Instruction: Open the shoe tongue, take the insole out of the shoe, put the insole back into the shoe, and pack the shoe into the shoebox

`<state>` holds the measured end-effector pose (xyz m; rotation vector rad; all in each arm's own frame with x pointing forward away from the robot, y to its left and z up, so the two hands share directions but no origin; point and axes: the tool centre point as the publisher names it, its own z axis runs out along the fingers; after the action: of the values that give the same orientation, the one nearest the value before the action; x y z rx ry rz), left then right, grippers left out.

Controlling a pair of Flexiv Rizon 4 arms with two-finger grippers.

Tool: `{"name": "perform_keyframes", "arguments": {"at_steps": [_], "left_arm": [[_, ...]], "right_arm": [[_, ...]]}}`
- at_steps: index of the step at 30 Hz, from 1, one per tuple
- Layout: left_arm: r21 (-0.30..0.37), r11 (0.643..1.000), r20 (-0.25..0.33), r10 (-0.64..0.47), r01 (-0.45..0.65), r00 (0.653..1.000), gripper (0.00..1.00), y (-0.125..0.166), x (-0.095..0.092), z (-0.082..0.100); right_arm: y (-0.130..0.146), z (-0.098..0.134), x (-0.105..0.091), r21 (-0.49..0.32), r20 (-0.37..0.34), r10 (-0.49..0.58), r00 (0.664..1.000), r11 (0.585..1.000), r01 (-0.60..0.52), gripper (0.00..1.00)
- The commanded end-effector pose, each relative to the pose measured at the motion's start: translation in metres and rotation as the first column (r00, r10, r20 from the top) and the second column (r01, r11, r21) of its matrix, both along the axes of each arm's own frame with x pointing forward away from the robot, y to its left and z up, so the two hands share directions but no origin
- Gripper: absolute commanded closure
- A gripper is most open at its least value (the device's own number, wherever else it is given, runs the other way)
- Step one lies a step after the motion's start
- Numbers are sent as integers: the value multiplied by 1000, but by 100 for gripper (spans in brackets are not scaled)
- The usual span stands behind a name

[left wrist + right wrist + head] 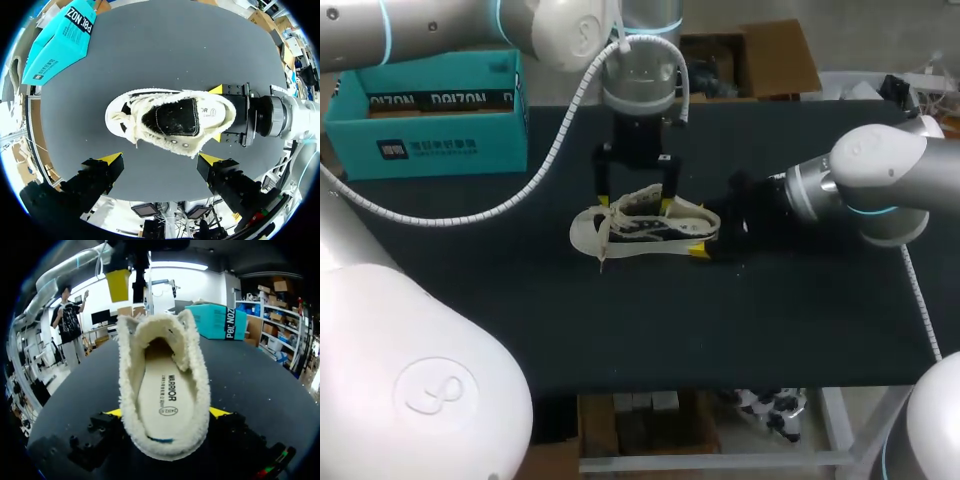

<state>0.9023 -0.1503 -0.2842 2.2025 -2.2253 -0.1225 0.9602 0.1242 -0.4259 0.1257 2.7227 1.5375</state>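
mid-frame on the black worktop [720, 330] lies a cream shoe [645, 226] with a fleecy collar, its pale insole [162, 392] flat inside. the right gripper [216, 114] clamps the heel from both sides. the left gripper [636, 206] hangs above, fingers wide. a teal cardboard shoebox [430, 115] sits upper left, well apart.

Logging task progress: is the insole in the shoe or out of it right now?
In. The right wrist view shows the insole lying flat inside the shoe, whose walls rise around it.

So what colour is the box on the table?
The box is teal with a black strip; the head view shows it best.
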Motion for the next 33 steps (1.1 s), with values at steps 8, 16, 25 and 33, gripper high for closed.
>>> {"name": "perform_keyframes", "arguments": {"at_steps": [8, 16, 25, 33], "left_arm": [[78, 997, -117, 36, -27, 992, 2, -24, 45, -24], [120, 993, -125, 30, -15, 992, 16, -37, 45, -31], [167, 986, -157, 18, 8, 987, 59, -34, 41, -37], [154, 988, -153, 29, -6, 988, 100, -24, 38, -32]], "right_arm": [[-1, -1, 0, 1, 1, 0, 1000, 1000, 0, 100], [-1, -1, 0, 1, 1, 0, 1000, 1000, 0, 100], [-1, -1, 0, 1, 1, 0, 1000, 1000, 0, 100], [-1, -1, 0, 1, 1, 0, 1000, 1000, 0, 100]]}}
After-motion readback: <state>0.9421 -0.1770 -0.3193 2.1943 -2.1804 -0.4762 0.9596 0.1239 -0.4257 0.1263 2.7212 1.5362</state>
